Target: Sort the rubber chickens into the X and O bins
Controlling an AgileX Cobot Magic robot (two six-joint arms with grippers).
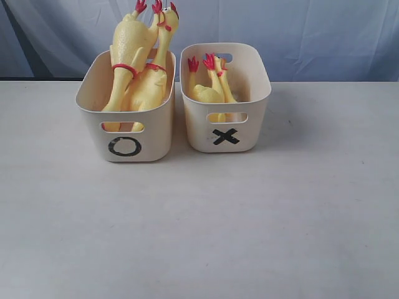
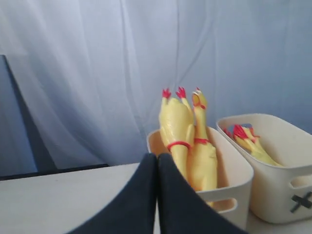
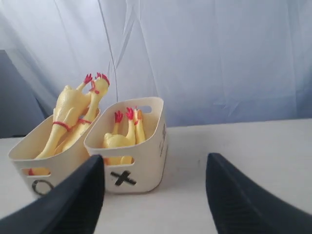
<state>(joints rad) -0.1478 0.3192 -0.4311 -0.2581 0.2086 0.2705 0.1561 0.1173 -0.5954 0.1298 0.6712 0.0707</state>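
The O bin [image 1: 156, 132] stands on the pale tabletop [image 1: 199, 237]. Two big rubber chickens [image 1: 128, 56] are inside the O bin. They lean together and stick up high over its rim, with red bits at the top. The X bin [image 1: 199, 134] stands just beside the O bin, and both marks face the same way. Two small rubber chickens [image 1: 209, 93] are in the X bin, and only their red tips poke a little above its rim. A light blue cloth [image 1: 312, 31] hangs behind the O bin. The left hand [image 2: 157, 156] is well away from the O bin, with its two dark fingers pressed together and nothing between them. The right hand [image 3: 155, 158] is farther from the O bin, on the X bin's side. Its fingers are partly open and hold nothing.
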